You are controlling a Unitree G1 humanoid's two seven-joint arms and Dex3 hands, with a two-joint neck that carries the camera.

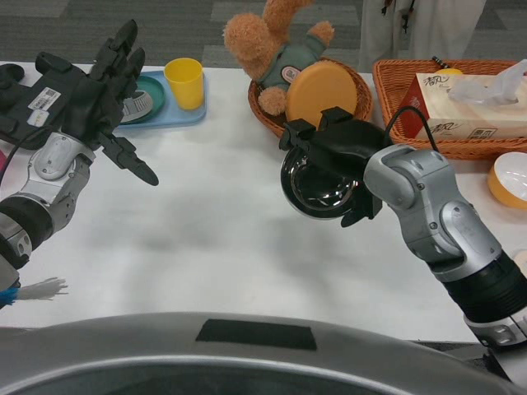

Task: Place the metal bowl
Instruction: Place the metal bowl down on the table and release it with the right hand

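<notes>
The white desk (206, 230) fills most of the view. At its far right stands a rectangular wicker basket (395, 90) holding a tissue box (461, 111). Left of it, a round wicker basket (262, 109) carries a brown plush rabbit (276, 45) and an orange disc (323, 90) leaning inside. At the far left lies a light blue tray (165, 113) with a yellow cup (184, 82) standing on it and a teal dish (148, 95) beside the cup. A person's pale clothing (412, 25) shows beyond the desk's far edge.

The left robot hand (86, 99) is raised over the left part of the desk, fingers spread wide and holding nothing. The right robot hand (333, 148) is right of centre, just near of the round basket, its fingers closed over the rim of the metal bowl (317, 188). The bowl is tilted so its shiny inside faces the camera; whether it touches the desk cannot be told.

An orange-rimmed white bowl (509, 177) sits at the right edge.
</notes>
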